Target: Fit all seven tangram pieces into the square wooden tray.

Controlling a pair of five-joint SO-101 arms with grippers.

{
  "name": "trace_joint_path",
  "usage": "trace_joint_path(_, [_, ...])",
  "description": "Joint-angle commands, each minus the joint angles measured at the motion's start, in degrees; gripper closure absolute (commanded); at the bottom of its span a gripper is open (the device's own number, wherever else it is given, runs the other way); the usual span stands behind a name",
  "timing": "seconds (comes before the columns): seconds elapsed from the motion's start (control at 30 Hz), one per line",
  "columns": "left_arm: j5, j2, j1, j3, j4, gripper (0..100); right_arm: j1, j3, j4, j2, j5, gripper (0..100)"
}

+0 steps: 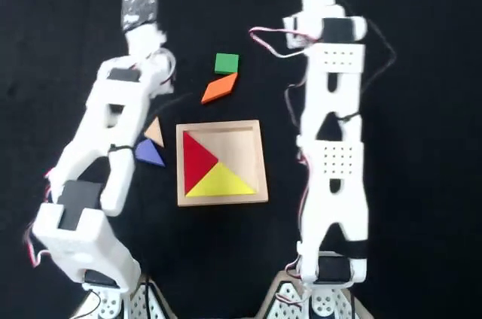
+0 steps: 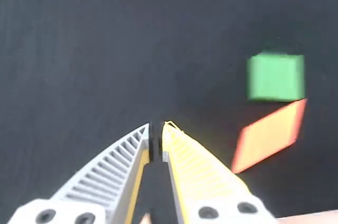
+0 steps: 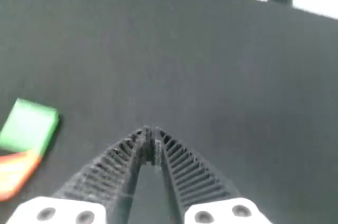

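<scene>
While both claws are clenched on nothing, four visible pieces lie outside square wooden tray [image 1: 222, 125].

- Left claw [image 2: 157, 129]: tips pressed together, empty. Green square block [image 2: 275, 77] and orange parallelogram [image 2: 269, 136] near it, off to one side, close together.
- Right claw [image 3: 150, 134]: shut tight, empty.
- Tray well behind both claws, holding red triangle [image 1: 197, 157] and yellow triangle [image 1: 220, 182].
- Tan triangle [image 1: 154, 132] and purple triangle [image 1: 149, 153] behind left claw, tucked against its arm.

Risks: claw descending unopened shoves green square into parallelogram; with neighbours this close, gripping one likely drags the other.
</scene>
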Motion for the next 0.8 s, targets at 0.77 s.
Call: trace_joint_path(0.77, [-35.69, 8.88, 11.47, -38.11, 48.18, 66, 9.93, 76.35, 2.90, -59.30, 1.05, 98.7])
